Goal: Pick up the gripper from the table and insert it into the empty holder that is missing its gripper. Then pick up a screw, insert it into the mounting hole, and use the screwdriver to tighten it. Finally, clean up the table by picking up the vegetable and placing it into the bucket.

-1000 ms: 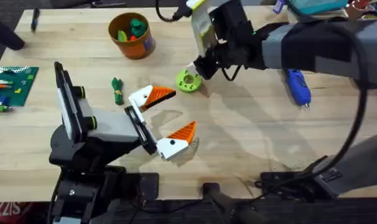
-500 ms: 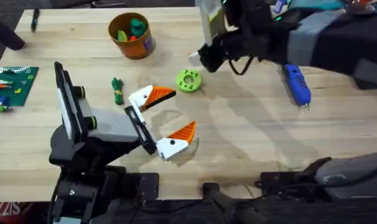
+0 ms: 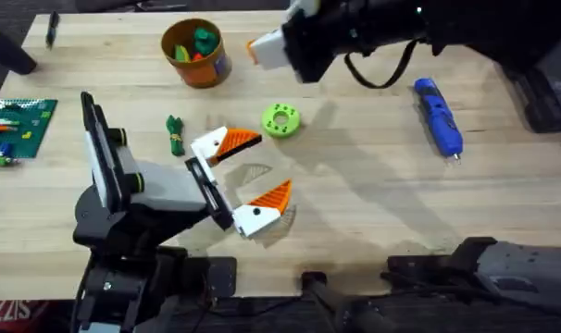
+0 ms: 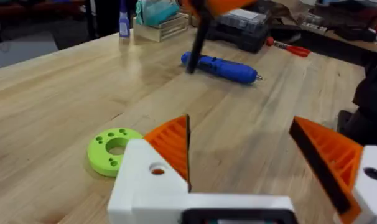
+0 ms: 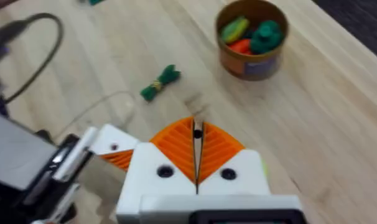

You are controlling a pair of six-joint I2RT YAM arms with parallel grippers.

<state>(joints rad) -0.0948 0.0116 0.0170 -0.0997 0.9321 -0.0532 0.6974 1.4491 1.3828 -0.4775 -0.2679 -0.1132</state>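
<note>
Since a second ago the right arm has swung away from the lime-green disc (image 3: 280, 120) toward the table's far edge; the right gripper (image 3: 267, 51) now hangs high between the bucket (image 3: 195, 53) and the screwdriver (image 3: 438, 116); its wrist view shows the two orange pads pressed together, with something thin and dark pinched at their tips, possibly a screw, though I cannot be sure.

The left gripper (image 3: 248, 176) rests low over the table's middle, jaws spread wide and empty, both fingers bearing orange tips; no bare holder is evident from here.

The vegetable (image 3: 175, 134) lies loose on the wood, just beside the left gripper's farther finger and well apart from the bucket, which already holds coloured toys; the screwdriver lies untouched on the right side.

If a screw is indeed held, the sound way forward is to keep the pinch firm, bring the tip squarely over the mounting hole, and descend slowly and upright; a tilted entry would likely jam or drop it.
</note>
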